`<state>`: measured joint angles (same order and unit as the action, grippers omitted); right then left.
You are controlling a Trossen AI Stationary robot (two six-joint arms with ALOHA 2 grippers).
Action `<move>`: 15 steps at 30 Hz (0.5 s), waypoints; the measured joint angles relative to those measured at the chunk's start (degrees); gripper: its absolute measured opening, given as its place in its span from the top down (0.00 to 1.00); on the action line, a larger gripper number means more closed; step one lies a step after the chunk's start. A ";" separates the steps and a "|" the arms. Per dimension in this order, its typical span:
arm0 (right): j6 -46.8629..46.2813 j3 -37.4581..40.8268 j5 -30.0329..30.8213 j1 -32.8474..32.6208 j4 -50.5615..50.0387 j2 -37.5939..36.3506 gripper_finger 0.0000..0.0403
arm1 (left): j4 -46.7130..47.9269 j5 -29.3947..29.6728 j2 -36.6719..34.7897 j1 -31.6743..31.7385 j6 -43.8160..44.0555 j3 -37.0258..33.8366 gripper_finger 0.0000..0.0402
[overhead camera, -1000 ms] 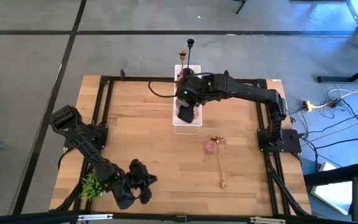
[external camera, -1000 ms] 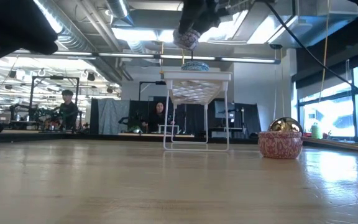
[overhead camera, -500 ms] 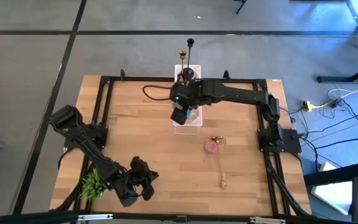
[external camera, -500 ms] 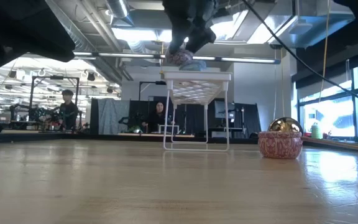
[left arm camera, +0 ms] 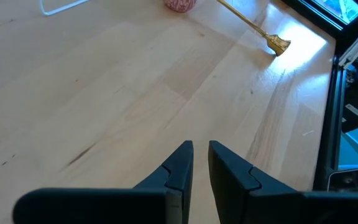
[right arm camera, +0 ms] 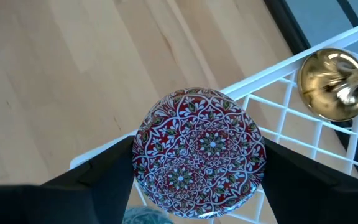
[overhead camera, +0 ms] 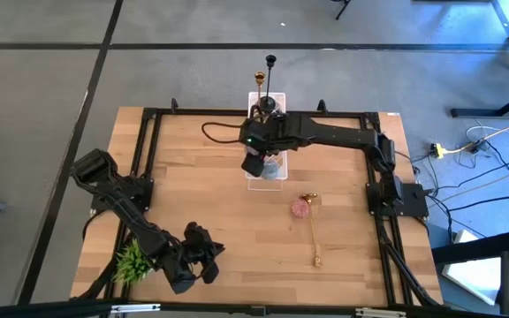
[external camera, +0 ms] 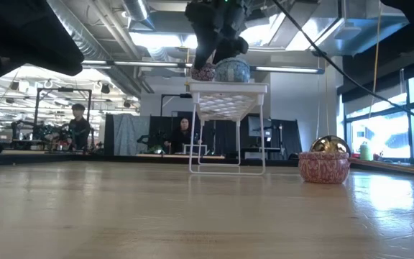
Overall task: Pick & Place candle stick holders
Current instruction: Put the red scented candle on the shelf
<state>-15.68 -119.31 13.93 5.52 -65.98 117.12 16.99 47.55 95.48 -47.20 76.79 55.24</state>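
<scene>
My right gripper is over the near end of the white wire rack, shut on a red patterned round piece. In the low view this piece is at the rack's top, beside a blue patterned round piece. A gold holder and a black holder stand upright at the rack's far end. Another gold holder lies flat on the table, its stem's end at a pink patterned bowl. My left gripper is shut and empty at the near left. My right gripper pinches the red patterned round piece between its two fingers, one on each side of its rim. The fingers come from above, pointing down. The piece's underside is level with the rack's top edge; whether it rests there I cannot tell.
A green plant tuft lies at the near left beside my left arm. A gold round base stands on the rack's grid just past the red piece. A black frame borders the table. People sit in the room beyond the table.
My right gripper has gone down and a little toward the table's left edge with the red patterned piece, from well above the rack to the rack's top beside the blue piece. It has stayed shut on it.
</scene>
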 joint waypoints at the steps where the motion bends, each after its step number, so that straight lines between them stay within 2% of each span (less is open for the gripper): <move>1: 0.00 0.00 0.00 0.00 -0.02 0.00 0.27 | -0.02 0.09 0.00 0.00 0.00 0.00 0.89; 15: -0.87 -0.02 1.49 0.20 -0.48 0.00 0.27 | -0.05 -0.13 -0.03 0.00 0.46 0.00 0.89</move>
<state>-16.56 -119.33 15.42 5.72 -66.46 117.12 16.94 47.42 95.45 -47.20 77.25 55.24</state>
